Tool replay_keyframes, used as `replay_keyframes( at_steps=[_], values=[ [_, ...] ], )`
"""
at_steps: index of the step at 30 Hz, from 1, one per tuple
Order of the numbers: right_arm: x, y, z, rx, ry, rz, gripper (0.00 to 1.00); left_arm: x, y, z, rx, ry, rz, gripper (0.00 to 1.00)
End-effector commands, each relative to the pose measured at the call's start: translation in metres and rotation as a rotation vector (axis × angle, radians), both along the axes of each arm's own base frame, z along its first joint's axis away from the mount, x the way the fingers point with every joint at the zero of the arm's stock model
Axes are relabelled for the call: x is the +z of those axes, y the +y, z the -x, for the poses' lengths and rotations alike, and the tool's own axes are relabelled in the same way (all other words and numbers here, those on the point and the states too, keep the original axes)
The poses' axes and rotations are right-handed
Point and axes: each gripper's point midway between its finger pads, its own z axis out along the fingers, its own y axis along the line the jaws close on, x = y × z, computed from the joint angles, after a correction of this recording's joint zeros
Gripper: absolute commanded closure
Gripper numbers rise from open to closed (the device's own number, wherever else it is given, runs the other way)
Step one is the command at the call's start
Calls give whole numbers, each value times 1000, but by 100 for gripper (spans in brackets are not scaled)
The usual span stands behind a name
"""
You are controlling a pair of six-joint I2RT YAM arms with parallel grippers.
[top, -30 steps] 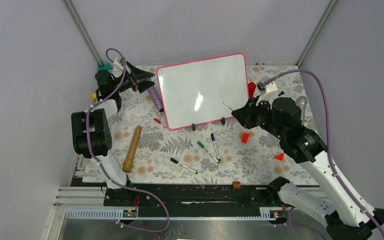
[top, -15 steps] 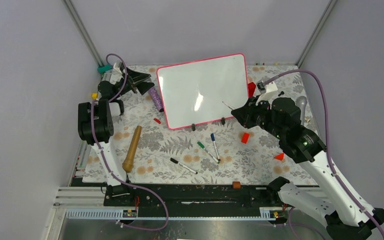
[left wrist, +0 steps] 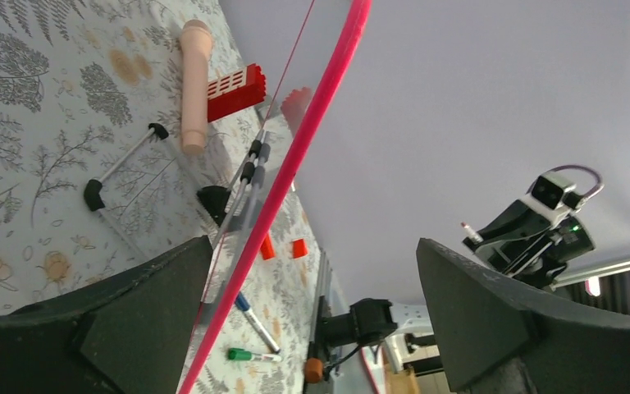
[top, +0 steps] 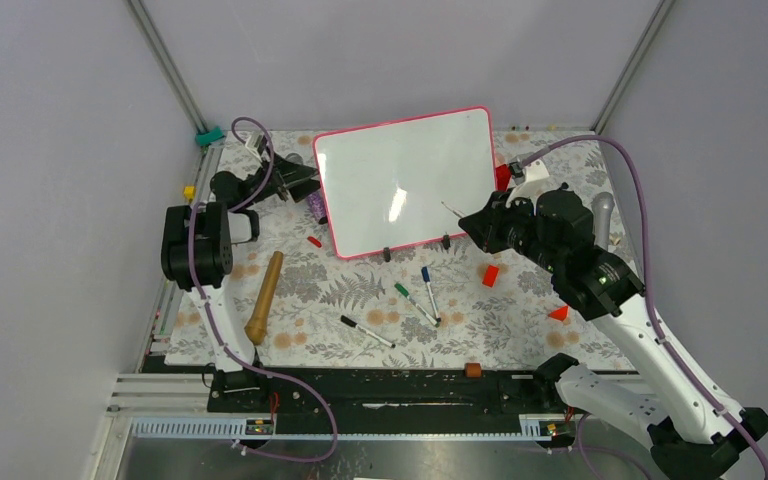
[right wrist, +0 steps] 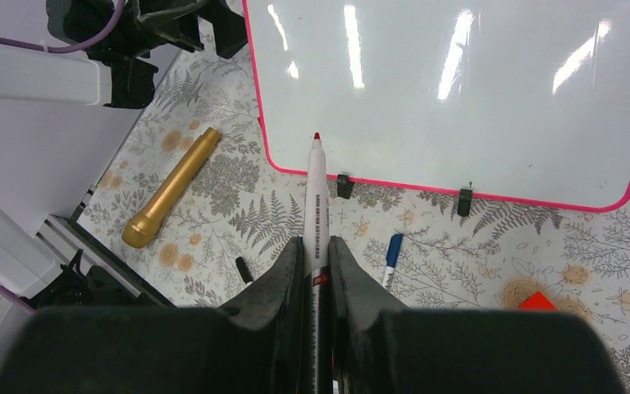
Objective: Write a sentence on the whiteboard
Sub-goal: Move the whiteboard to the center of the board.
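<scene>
The whiteboard (top: 405, 180) lies tilted on the floral table, its pink-framed white face blank; no sentence shows on it. My right gripper (top: 478, 222) is shut on a white marker (right wrist: 316, 205) whose bare red tip points over the board's white face. In the top view the tip hovers over the board's lower right part. My left gripper (top: 302, 180) stands open at the board's left edge. In the left wrist view the pink frame (left wrist: 295, 164) runs between the wide-apart fingers (left wrist: 131, 320).
A gold cylinder (top: 263, 297) lies left of centre. Blue (top: 429, 288), green (top: 412, 302) and black (top: 367, 331) markers lie in front of the board, with a red cap (top: 313, 241). Red blocks (top: 490, 275) sit to the right; a purple object (top: 312, 200) lies beside the board's left edge.
My left arm has lowered its open gripper a little at the whiteboard's left edge. The right gripper with the marker has barely moved.
</scene>
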Motion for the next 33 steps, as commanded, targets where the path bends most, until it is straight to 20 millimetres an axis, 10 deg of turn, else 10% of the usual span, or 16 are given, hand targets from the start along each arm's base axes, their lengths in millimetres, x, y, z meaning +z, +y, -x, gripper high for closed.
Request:
replay_keyframes(
  at_steps=[1, 18, 29, 33],
  values=[
    [10, -1, -9, -28, -42, -17, 100, 22, -3, 11, 15, -277, -100, 2],
    [13, 10, -14, -4, -22, -39, 100, -3, -16, 30, -84, -481, -231, 21],
    [13, 10, -13, -1, -26, -36, 100, -18, -24, 26, -60, -300, -152, 57],
    [13, 9, -13, -5, -29, -36, 100, -16, -25, 32, -115, -404, -203, 43]
  ],
)
